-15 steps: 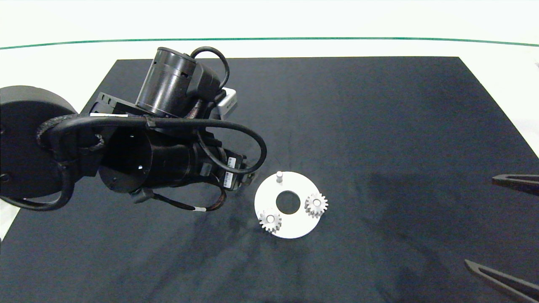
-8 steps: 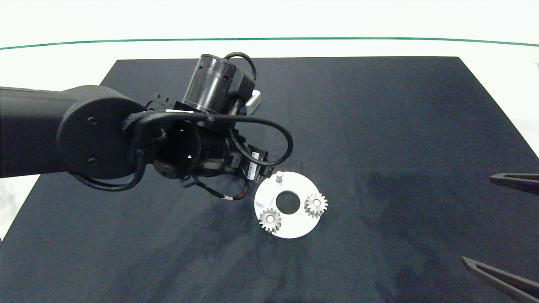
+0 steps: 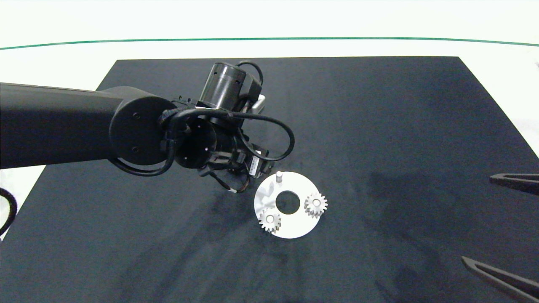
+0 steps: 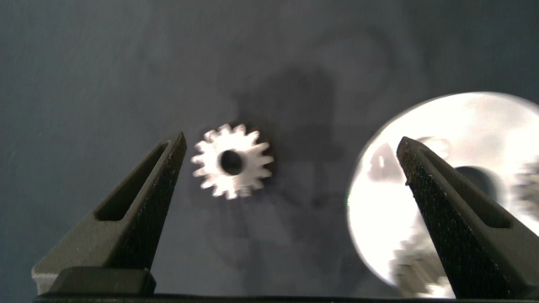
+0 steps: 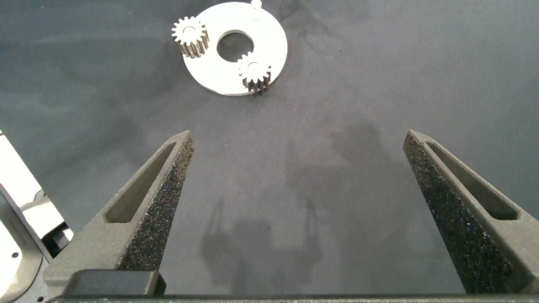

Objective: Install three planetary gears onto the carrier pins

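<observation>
Step in hand: pickup of the third planetary gear. Two gears already sit on carrier pins of the white disc, near the middle of the dark mat covering the bench. One pin stands bare on the disc's far side.

Loose gear: flat on the mat, just beside the disc, apart from it.

Left claw: spread wide, grasping nothing, poised above the loose gear, which lies nearer one finger. Arm reaches in from the bench's left edge.

Next move, judged: centre over the gear, descend, clench on its teeth.

Right claw: parked near the right edge, released.
</observation>
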